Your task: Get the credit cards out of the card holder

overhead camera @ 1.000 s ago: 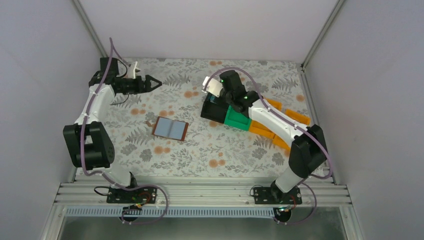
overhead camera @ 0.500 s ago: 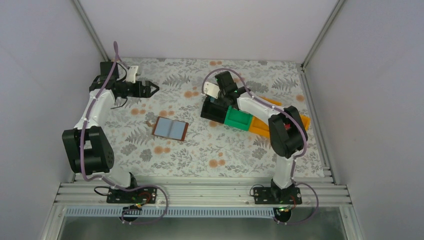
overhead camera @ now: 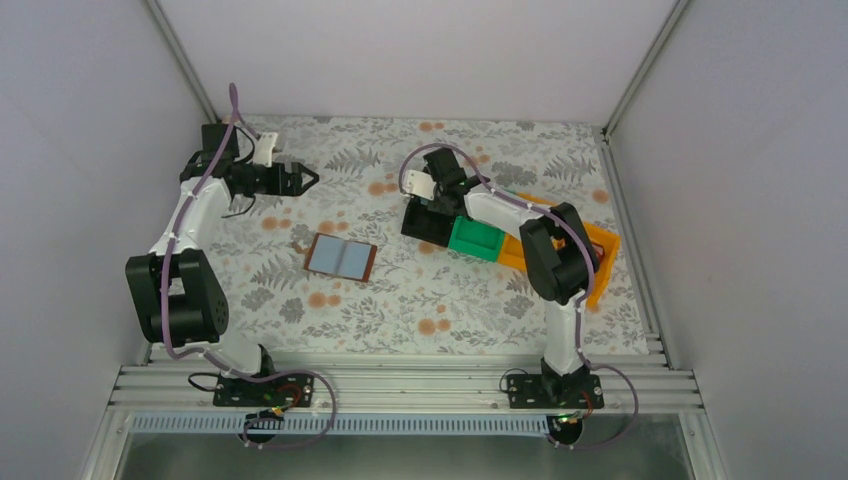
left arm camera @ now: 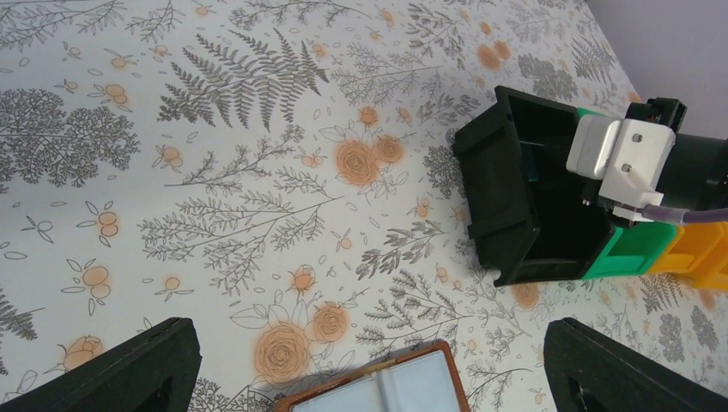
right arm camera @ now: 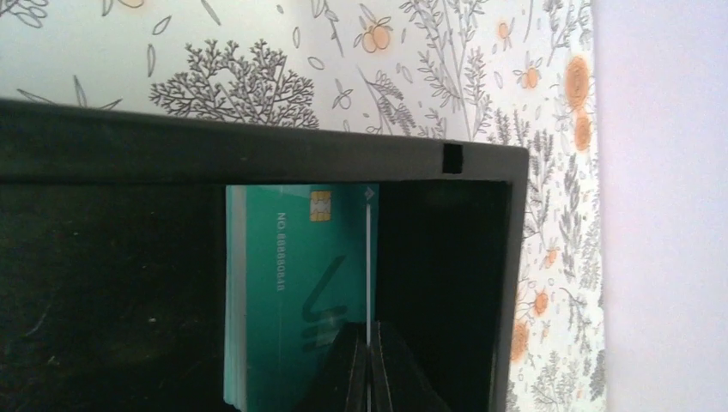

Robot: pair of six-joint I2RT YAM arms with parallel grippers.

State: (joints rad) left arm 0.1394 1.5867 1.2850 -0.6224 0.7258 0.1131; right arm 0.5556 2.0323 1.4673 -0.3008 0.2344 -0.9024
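Observation:
The card holder (overhead camera: 341, 257) lies open on the floral table, brown-edged and pale blue-grey inside; its far edge shows at the bottom of the left wrist view (left arm camera: 386, 390). My left gripper (overhead camera: 305, 178) hovers beyond it at the back left, open and empty (left arm camera: 369, 378). My right gripper (overhead camera: 432, 205) reaches down into the black bin (overhead camera: 428, 222). Its fingers (right arm camera: 368, 324) are shut on a thin credit card (right arm camera: 367, 257) seen edge-on. A stack of teal credit cards (right arm camera: 292, 292) lies in the bin beside it.
A green bin (overhead camera: 475, 238) and an orange bin (overhead camera: 600, 245) adjoin the black one (left arm camera: 506, 206) on the right. Enclosure walls stand close on the left, back and right. The right arm's elbow is folded over the orange bin.
The right arm has folded its elbow in and lowered its gripper with the card towards the black bin. The left gripper drew back slightly, staying open.

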